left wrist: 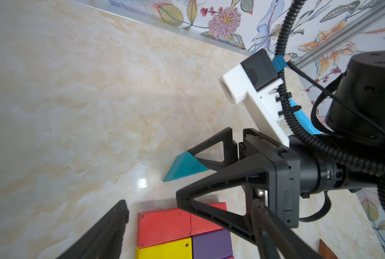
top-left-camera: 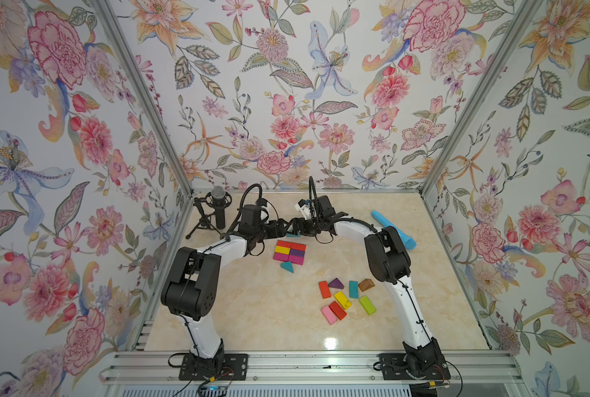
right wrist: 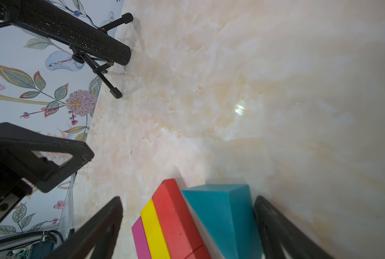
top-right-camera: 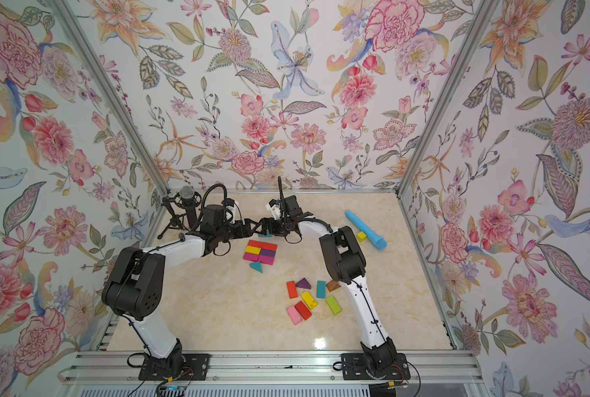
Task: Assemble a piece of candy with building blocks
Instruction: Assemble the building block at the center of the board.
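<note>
Straddles teal wedge (right wrist: 218, 215) at far edge of brick slab (top-left-camera: 289, 252) with right gripper (right wrist: 188, 199), fingers wide, gripping nothing, probably to square it as a wrapper end. Poses left gripper (top-left-camera: 284, 227) alongside, fingers wide too. Leaves second wedge (top-left-camera: 287, 266) at slab's near edge.

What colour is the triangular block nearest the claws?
Teal: the triangular block shows best in the right wrist view.
</note>
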`<move>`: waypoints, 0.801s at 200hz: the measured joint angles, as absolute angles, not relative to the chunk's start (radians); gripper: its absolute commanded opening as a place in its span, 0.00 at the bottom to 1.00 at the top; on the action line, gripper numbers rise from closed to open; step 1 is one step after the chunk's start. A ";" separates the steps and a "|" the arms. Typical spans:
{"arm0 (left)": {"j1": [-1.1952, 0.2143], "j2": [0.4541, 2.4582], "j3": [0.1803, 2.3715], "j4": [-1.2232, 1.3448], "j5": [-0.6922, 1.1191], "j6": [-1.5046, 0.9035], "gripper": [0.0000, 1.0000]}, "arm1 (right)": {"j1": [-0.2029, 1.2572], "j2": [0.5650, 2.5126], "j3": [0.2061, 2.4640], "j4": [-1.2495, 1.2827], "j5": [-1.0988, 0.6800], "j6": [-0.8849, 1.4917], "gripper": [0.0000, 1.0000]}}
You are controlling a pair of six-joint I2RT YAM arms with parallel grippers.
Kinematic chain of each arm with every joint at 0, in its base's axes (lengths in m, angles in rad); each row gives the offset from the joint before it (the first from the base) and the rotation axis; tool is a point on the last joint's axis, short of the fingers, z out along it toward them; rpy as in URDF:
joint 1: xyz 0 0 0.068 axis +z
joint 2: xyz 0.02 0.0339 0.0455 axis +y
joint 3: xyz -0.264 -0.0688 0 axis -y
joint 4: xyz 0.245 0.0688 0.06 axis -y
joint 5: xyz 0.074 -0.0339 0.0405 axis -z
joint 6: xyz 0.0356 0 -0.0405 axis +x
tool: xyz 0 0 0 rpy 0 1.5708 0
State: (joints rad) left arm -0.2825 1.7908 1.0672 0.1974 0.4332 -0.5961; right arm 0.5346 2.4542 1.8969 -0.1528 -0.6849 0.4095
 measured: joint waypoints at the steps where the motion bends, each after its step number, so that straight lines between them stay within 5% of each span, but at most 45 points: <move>1: -0.282 1.790 1.067 0.197 0.433 -0.596 0.87 | 0.535 2.453 1.895 -0.153 -0.685 0.410 0.93; 160: -0.352 1.845 1.087 0.204 0.431 -0.616 0.88 | 0.355 2.176 1.640 -0.143 -0.700 0.385 0.95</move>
State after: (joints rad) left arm -0.3523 1.8454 1.0866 0.2035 0.4309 -0.6163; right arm 0.3546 2.1757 1.6398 -0.1432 -0.7002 0.3851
